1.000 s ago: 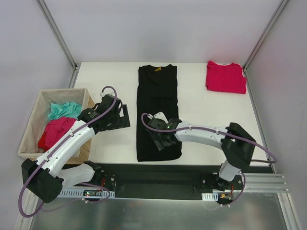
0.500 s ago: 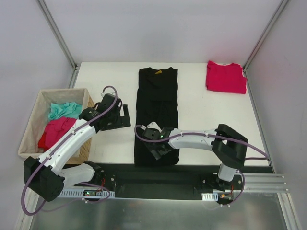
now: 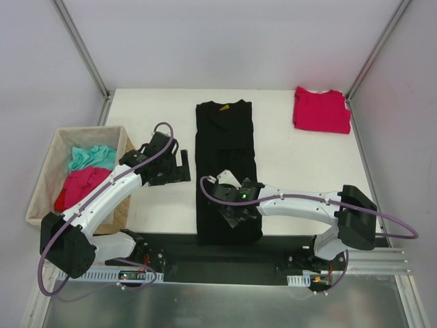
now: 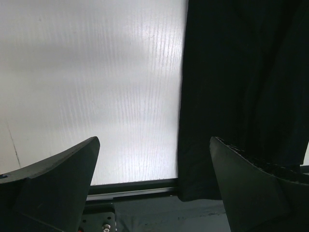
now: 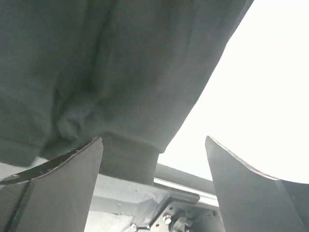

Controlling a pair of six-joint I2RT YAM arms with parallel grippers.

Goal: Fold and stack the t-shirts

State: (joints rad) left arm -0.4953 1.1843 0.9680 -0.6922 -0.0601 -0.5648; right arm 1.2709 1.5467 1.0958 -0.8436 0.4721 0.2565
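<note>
The black t-shirt (image 3: 225, 157) lies as a long narrow strip down the middle of the table, collar at the far end, near hem reaching the front edge. My right gripper (image 3: 235, 213) hovers open over its near end; in the right wrist view the dark cloth (image 5: 120, 63) and its hem fill the space ahead of the gripper (image 5: 153, 142). My left gripper (image 3: 179, 165) stands open just left of the shirt; in the left wrist view the gripper (image 4: 153, 145) faces bare table, with the shirt's edge (image 4: 241, 87) toward its right finger. The crimson t-shirt (image 3: 321, 109) lies folded at the back right.
A woven basket (image 3: 41, 191) with teal and pink cloth stands at the table's left edge, close to my left arm. The black front rail (image 3: 225, 256) runs below the shirt's hem. Metal frame posts rise at the back corners.
My right gripper moved toward the front edge over the black shirt, and the shirt's near end slid closer to the rail. My left gripper shifted slightly right toward the shirt.
</note>
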